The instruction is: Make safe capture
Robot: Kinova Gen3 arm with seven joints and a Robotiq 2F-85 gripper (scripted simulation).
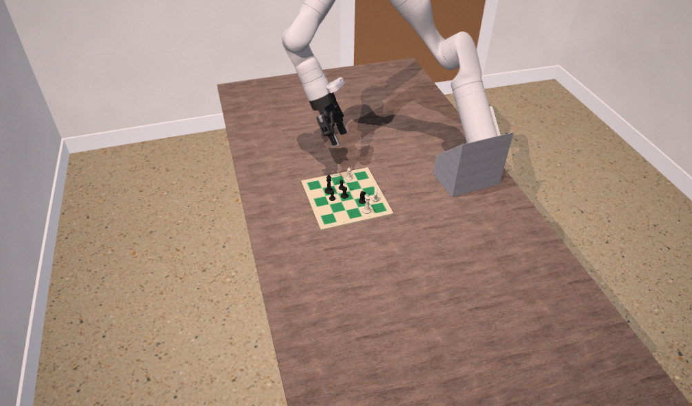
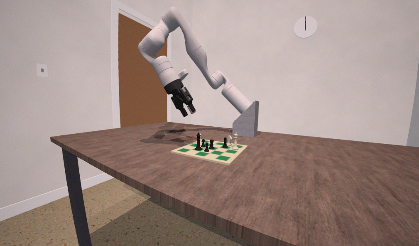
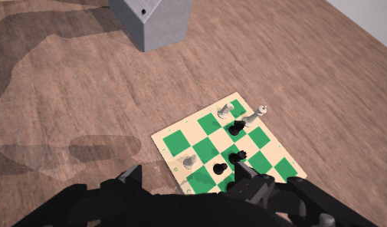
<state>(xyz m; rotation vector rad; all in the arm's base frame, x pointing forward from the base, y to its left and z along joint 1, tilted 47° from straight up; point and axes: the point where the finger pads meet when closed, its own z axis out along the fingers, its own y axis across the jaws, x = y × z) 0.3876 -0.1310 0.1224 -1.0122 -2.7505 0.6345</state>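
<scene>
The black pincer [image 2: 187, 111] hangs open and empty above the wood-grain bench [image 2: 296, 189]. On the flat green-and-cream board [image 1: 332, 221], the slender turned pieces all stand upright.

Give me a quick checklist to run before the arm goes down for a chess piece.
1. Gripper open with nothing in the jaws: ok.
2. Gripper high above the board, not touching any piece: ok.
3. All pieces upright, as the exterior view shows: ok.
4. Every base wholly inside its square: cannot tell, too small.
5. Square letters and digits on the board's edge readable: not ok, only faint marks.
6. Bare table beside the board for the taken piece: ok.
</scene>
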